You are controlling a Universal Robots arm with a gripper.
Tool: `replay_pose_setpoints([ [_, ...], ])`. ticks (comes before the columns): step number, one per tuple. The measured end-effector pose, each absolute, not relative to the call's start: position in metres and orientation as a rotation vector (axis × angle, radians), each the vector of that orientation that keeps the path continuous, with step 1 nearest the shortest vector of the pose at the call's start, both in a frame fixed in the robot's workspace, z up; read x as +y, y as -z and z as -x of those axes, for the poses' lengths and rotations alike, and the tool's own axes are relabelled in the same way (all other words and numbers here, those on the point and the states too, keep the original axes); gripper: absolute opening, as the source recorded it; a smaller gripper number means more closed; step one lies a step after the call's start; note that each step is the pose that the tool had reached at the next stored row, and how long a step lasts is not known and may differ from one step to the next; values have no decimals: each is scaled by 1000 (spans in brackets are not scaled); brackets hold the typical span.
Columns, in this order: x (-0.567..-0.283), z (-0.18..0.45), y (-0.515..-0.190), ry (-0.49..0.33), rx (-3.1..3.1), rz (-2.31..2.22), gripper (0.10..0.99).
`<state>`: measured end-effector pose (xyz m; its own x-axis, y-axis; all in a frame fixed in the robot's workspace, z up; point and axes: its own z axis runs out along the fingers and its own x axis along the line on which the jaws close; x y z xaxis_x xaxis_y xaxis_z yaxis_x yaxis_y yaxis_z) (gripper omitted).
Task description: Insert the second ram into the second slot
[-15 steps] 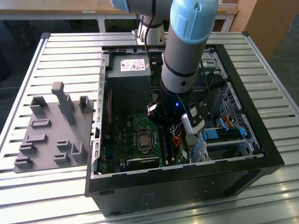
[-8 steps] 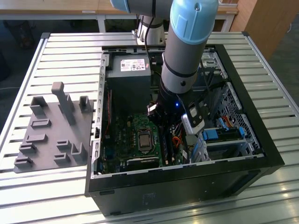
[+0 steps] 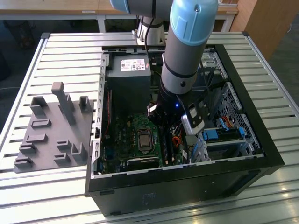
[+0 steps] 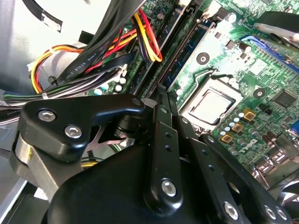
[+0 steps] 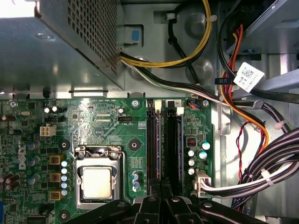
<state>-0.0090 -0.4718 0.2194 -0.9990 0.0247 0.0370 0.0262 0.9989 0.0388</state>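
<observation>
My gripper (image 3: 164,125) reaches down inside the open computer case, over the memory slots to the exterior view's right of the processor socket (image 3: 142,139). In both wrist views its black fingers (image 4: 161,135) stand pressed close together, with the gripper (image 5: 161,199) right over a slot. The second ram (image 5: 159,149) shows edge-on as a thin blue strip running along that slot straight out from the fingertips. It stands upright between white end latches (image 5: 158,106). Another thin blue strip (image 5: 181,149) stands in a slot beside it. The arm's wrist hides part of the slots in the exterior view.
Bundled cables (image 5: 273,158) crowd one side of the slots, and the metal power supply (image 5: 56,46) sits beyond them. A drive bay with light-blue latches (image 3: 219,135) fills the case's right in the exterior view. A grey holder fixture (image 3: 51,130) lies on the slatted table left of the case.
</observation>
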Motion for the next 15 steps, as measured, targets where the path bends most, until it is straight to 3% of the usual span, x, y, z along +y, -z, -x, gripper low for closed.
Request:
replay_pose_setpoints([
  [9, -472, 9, -219, 61, -3104, 39, 122],
  [10, -472, 9, -219, 61, -3104, 39, 184],
  [15, -472, 9, -221, 61, -3104, 39, 184],
])
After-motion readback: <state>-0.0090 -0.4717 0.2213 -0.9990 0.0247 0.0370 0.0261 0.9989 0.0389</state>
